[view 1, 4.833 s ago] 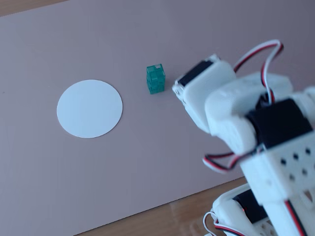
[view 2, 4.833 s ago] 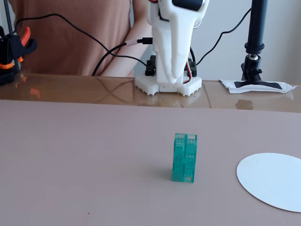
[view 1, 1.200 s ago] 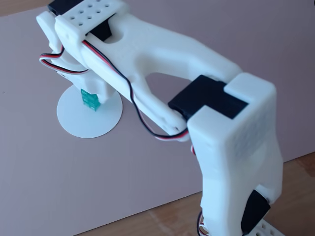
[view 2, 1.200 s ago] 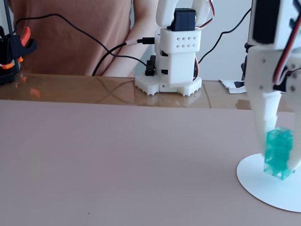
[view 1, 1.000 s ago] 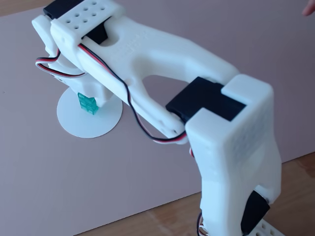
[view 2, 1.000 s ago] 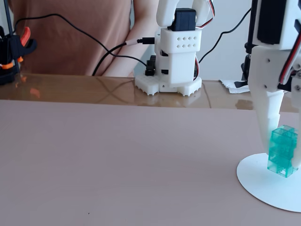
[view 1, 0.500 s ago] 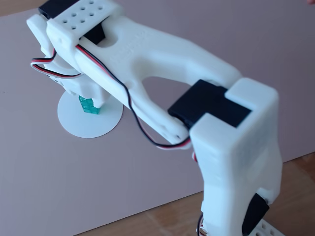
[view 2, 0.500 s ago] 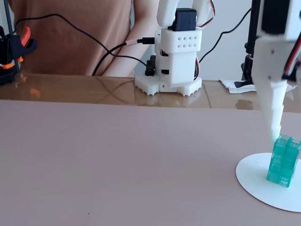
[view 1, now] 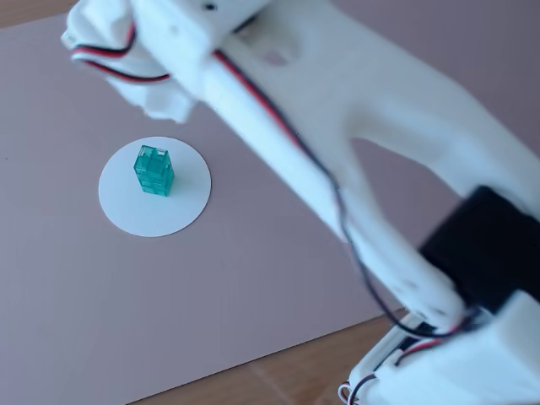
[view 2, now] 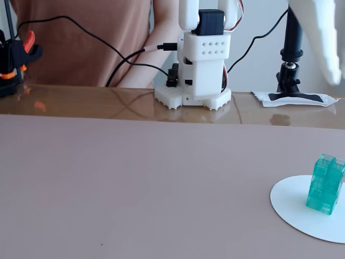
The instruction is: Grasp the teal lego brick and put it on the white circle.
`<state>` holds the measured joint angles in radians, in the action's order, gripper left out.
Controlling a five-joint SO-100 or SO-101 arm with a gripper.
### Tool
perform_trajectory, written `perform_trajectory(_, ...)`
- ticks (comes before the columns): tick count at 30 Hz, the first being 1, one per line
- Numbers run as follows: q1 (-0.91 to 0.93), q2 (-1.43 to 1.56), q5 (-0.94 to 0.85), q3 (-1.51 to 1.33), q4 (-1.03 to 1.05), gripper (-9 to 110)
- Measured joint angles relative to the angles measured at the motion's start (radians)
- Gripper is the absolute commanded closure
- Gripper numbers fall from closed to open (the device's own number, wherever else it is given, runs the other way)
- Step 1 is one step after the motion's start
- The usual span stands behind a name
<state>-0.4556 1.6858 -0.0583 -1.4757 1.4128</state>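
The teal lego brick (view 1: 154, 170) stands upright on the white circle (view 1: 126, 211), a little above its middle in this fixed view. In the other fixed view the brick (view 2: 325, 184) stands on the circle (view 2: 291, 202) at the lower right. My white gripper (view 1: 164, 101) is blurred. It hangs above and just beyond the circle's far edge, apart from the brick. In the other fixed view the gripper (view 2: 323, 48) shows at the top right, well above the brick. Its jaws are too blurred to read. Nothing shows between them.
A pinkish mat (view 1: 253, 278) covers the table, with bare wood (view 1: 295, 371) at its near edge. My arm's base (view 2: 194, 70) stands at the back. A black camera stand (view 2: 291, 54), an orange clamp (view 2: 16, 54) and a person's torso (view 2: 81, 32) are behind.
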Motion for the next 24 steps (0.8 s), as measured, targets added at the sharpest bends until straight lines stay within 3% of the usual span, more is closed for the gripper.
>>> perform_trajectory(13,0.272,0.805,-0.008,-0.588,-0.262,102)
perform_trajectory(24,0.334,1.239,-0.055,-1.006,-0.351,102)
